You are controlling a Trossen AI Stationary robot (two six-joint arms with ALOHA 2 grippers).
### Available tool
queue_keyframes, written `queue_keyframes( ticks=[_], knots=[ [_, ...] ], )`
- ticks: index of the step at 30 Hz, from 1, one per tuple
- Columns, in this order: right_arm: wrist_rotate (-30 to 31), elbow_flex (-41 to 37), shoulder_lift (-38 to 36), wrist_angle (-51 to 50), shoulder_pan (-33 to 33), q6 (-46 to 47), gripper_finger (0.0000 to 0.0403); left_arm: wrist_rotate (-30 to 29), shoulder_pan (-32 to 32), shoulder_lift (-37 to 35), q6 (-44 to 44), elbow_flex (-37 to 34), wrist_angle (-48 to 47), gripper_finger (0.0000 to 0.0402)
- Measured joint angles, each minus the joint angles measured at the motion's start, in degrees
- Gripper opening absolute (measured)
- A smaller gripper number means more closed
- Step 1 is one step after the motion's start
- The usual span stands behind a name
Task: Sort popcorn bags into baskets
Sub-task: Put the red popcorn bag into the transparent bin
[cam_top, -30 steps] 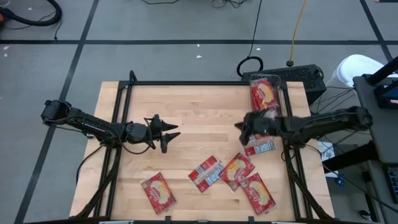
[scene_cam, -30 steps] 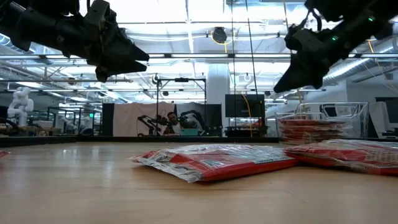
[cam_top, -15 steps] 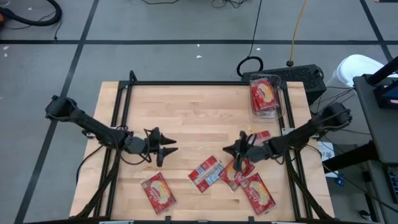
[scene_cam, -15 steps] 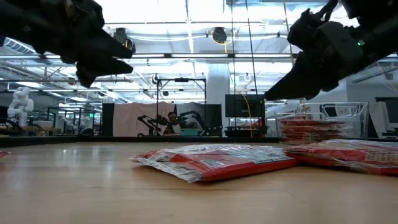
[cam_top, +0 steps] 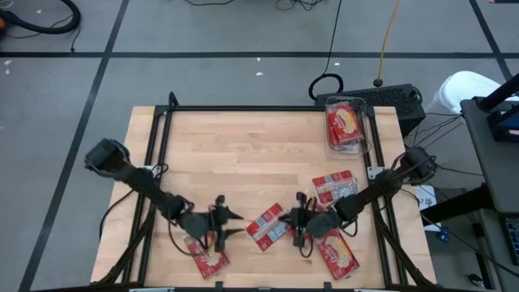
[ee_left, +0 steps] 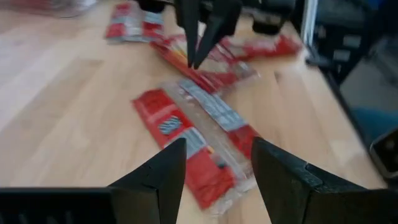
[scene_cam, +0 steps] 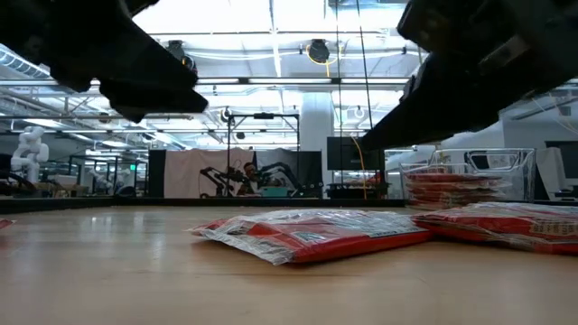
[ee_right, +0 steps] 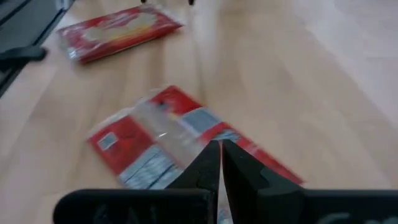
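Note:
Several red popcorn bags lie flat on the wooden table: one printed-back-up in the middle near the front point(cam_top: 269, 225) point(ee_left: 193, 134) point(ee_right: 158, 146), one at the front left point(cam_top: 207, 251) point(ee_right: 118, 31), others at the front right point(cam_top: 339, 253) and right point(cam_top: 334, 186). The clear basket point(cam_top: 350, 128) at the far right corner holds stacked bags. My left gripper point(cam_top: 230, 224) point(ee_left: 214, 168) is open, just left of the middle bag and above the table. My right gripper point(cam_top: 287, 222) point(ee_right: 219, 163) is shut, hovering at that bag's right end.
A black metal frame point(cam_top: 243, 108) borders the table's far and side edges. The far half of the tabletop point(cam_top: 243, 146) is bare wood left of the basket and the bag at the right. In the low view both grippers point(scene_cam: 153, 86) point(scene_cam: 406, 117) hang well above the nearest bag point(scene_cam: 307, 233).
Both grippers have swept toward the table's near edge and toward each other, sinking lower. The right one came from beside the basket, uncovering the bag at the right. The left stayed open, the right shut. No bag has moved.

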Motion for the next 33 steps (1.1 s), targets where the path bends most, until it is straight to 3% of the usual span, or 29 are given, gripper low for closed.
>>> queue_keyframes(
  ticks=[3, 9, 13, 20, 25, 33],
  knots=[
    [0.1, 2.2, 2.0, -1.0, 1.3, 0.0, 0.0013, 0.0, -0.4, 4.6, 3.0, 5.1, -4.6, 0.0197],
    [0.2, 4.7, 4.3, -2.7, 3.6, 0.5, 0.0025, 0.8, -1.3, 11.2, 8.8, 14.2, -18.8, 0.026],
    [0.2, 4.7, 4.3, -2.5, 4.5, 1.7, 0.0042, 1.8, -1.3, 13.1, 11.3, 16.4, -25.9, 0.028],
    [0.2, 4.7, 4.4, -2.3, 4.8, 2.7, 0.0065, 5.1, 1.8, 13.4, 13.2, 16.4, -31.3, 0.0249],
    [0.7, 4.7, 4.4, -2.3, 4.7, 2.7, 0.0068, 12.3, 4.5, 13.3, 15.3, 16.4, -31.0, 0.0218],
    [0.4, 4.7, 4.4, -5.2, 4.7, 2.7, 0.0068, 18.4, 7.3, 14.3, 13.0, 16.4, -27.2, 0.0198]
  ],
)
